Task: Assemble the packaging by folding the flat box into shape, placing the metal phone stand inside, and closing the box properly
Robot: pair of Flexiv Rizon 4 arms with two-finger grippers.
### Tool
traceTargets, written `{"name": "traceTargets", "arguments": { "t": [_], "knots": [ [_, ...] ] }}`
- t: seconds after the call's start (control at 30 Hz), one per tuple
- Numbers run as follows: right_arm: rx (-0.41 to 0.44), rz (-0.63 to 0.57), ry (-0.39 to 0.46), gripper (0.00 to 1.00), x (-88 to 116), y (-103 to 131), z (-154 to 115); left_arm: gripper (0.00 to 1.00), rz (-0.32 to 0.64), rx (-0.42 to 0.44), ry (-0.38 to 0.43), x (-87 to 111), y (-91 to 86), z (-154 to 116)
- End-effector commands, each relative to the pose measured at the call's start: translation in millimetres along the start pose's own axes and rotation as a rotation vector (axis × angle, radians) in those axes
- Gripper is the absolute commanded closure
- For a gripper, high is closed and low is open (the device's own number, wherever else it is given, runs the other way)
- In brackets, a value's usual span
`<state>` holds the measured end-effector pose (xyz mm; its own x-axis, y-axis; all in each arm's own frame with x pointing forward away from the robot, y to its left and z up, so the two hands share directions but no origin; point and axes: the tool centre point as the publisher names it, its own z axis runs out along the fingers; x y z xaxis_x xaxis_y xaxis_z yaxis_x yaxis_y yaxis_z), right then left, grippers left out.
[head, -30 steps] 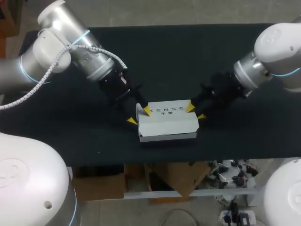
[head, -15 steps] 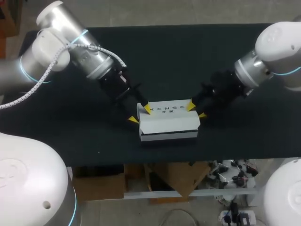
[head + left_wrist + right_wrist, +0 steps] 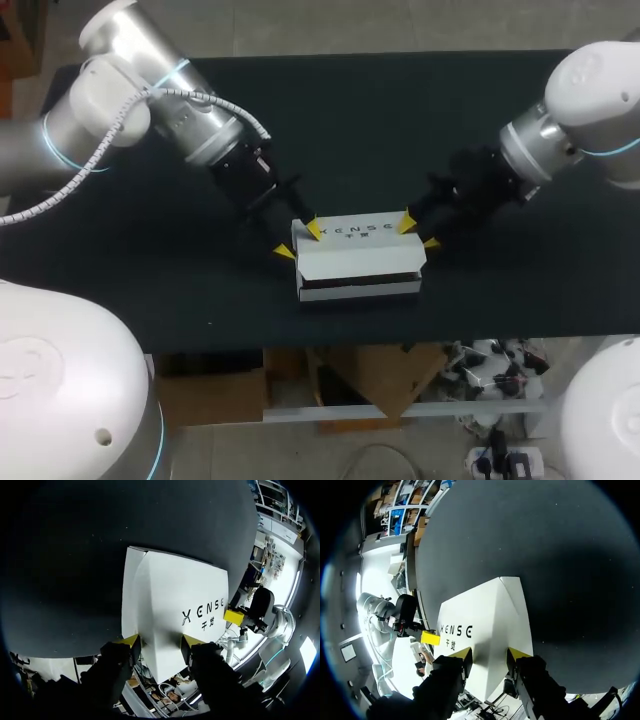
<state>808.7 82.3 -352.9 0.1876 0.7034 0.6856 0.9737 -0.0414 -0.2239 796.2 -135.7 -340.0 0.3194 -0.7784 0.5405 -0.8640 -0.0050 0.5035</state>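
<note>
Dark table (image 3: pixel 400 120) wide around white box (image 3: pixel 360 258); left hand (image 3: pixel 298 241), right hand (image 3: pixel 417 233) released, tips at its end edges.

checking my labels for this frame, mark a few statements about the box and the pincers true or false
1. The white box sits on the black table between the two arms. True.
2. The box lies as a flat sheet. False: it is folded into shape, with a top and a front wall.
3. The left pincer is at the box's left end and the right pincer at its right end. True.
4. A metal phone stand lies on the table beside the box. False: no stand shows on the table.
5. The box's printed face is turned up. True.
</note>
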Motion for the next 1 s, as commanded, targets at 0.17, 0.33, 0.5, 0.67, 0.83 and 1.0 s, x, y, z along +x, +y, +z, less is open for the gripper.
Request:
{"name": "traceTargets", "arguments": {
  "t": [0.17,0.33,0.5,0.67,0.83,1.0],
  "knots": [
    [0.009,0.004,0.004,0.54,6,-1,-5,0.47,-0.008,-0.011,-0.014,5.5,0.7,-1],
    [0.022,0.008,0.011,0.54,7,2,-6,0.46,-0.015,-0.025,-0.016,6.6,-0.4,-2],
    [0.03,0.014,0.015,0.54,8,2,-4,0.47,-0.025,-0.034,-0.012,6.7,-1.9,-3],
    [0.036,0.022,0.016,0.54,8,5,-3,0.47,-0.032,-0.039,-0.01,6.8,-2.6,-3],
    [0.042,0.028,0.016,0.54,9,8,-4,0.47,-0.041,-0.045,-0.008,7.6,-3.6,-5],
    [0.045,0.032,0.016,0.54,10,9,-6,0.47,-0.045,-0.051,-0.006,9.0,-3.9,-8]
  ]
}}
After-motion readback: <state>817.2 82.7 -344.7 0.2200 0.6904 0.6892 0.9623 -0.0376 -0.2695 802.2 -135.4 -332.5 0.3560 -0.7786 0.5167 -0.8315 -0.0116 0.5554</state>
